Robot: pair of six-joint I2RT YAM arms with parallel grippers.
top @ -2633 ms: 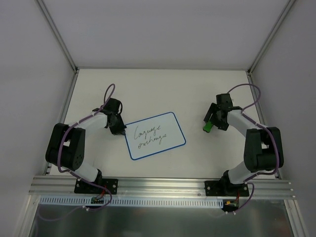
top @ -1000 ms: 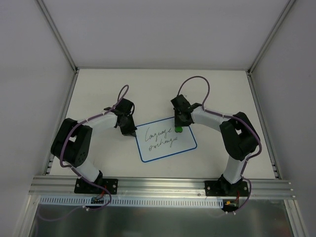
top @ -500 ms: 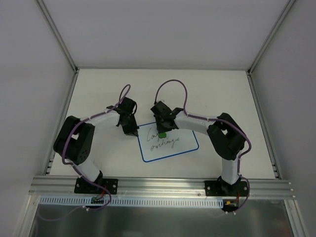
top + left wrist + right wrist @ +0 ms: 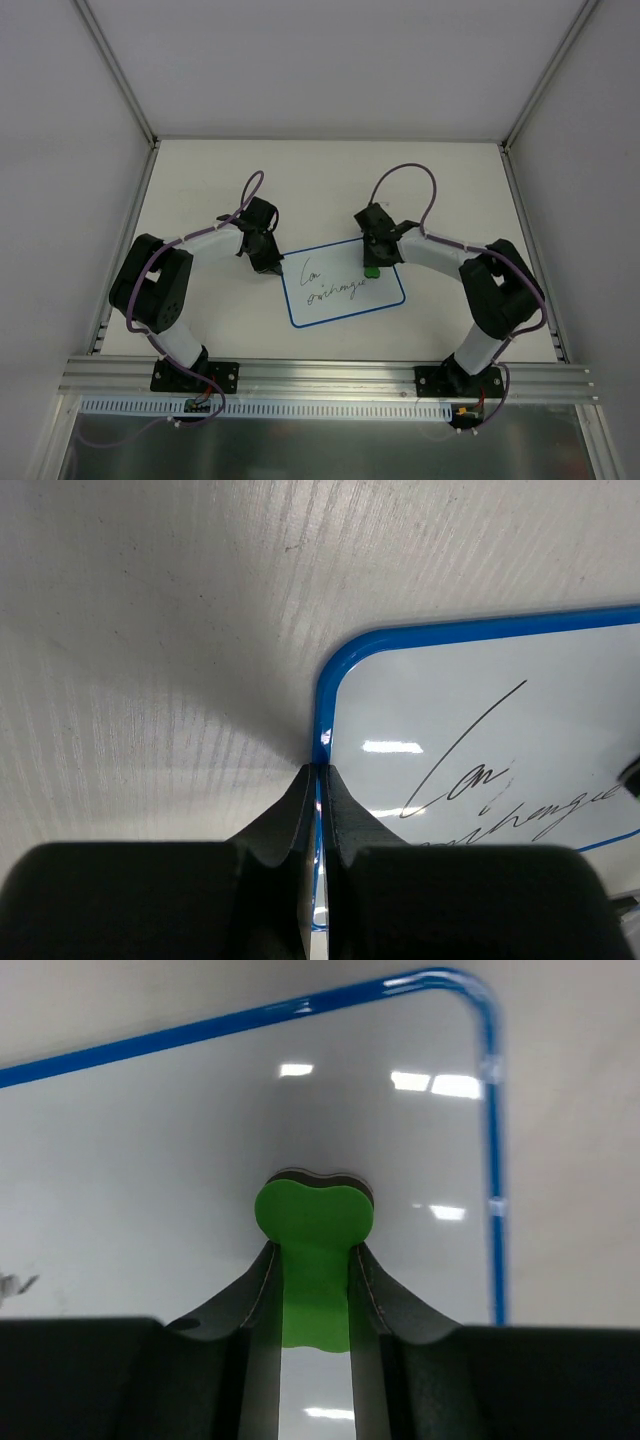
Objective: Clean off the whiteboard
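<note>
The whiteboard (image 4: 345,302), white with a thin blue border, lies flat on the table between my two arms. Dark handwriting (image 4: 336,290) remains on its left and lower part; the upper right part is blank. My left gripper (image 4: 270,264) is shut, with its tips (image 4: 320,770) pressed down on the board's blue left edge (image 4: 325,705). My right gripper (image 4: 372,260) is shut on a green eraser (image 4: 371,270). The eraser (image 4: 312,1210) rests flat on the whiteboard (image 4: 150,1160) near its upper right corner, between the fingertips of my right gripper (image 4: 312,1252).
The white table (image 4: 200,170) is enclosed by grey walls with metal corner posts (image 4: 120,80). An aluminium rail (image 4: 320,375) carrying both arm bases runs along the near edge.
My right gripper swept the eraser left across the top line of writing, then back right, wiping most of that line away. The board slid right over the earlier frames. My left gripper stays on the board's edge.
</note>
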